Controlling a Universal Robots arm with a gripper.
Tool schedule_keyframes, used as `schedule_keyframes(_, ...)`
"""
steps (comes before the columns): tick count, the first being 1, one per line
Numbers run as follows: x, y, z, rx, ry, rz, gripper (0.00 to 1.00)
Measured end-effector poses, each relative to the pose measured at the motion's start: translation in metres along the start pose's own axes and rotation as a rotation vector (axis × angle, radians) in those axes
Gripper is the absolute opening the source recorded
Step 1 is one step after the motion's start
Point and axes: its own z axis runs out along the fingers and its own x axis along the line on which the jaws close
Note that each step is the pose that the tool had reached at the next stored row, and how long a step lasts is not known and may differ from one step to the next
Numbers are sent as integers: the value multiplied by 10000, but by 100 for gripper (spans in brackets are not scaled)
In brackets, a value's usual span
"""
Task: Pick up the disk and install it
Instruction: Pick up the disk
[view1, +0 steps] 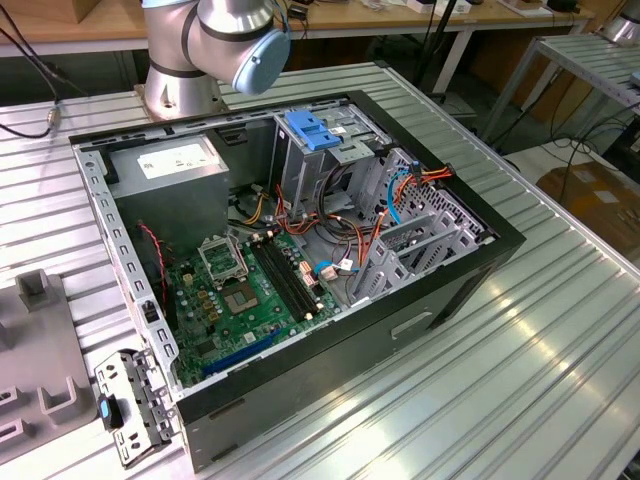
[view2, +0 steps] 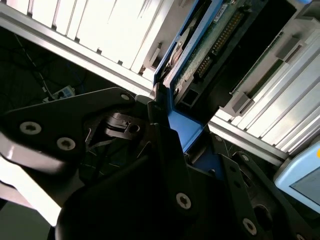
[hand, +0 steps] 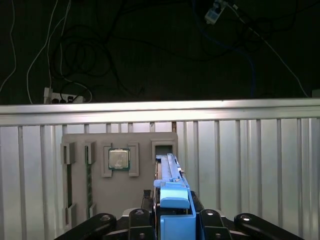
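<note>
Centrally, the disk (hand: 169, 172) stands edge-on over a slot of the grey holder tray (hand: 135, 200). Its blue frame is clamped between the fingers of the gripper (hand: 172, 205) in both wrist views. Whether it is clear of the slot cannot be told. A processor chip (hand: 119, 159) sits in a neighbouring pocket. Judged progress: the grasp is made; installation in the open computer case (view1: 440, 320), whose drive cage carries a light-blue bracket (view1: 315, 130), is not yet done.
</note>
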Motion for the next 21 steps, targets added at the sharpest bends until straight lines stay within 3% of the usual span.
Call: schedule_keyframes(21, -4, -2, -256, 0, 0, 0, 37)
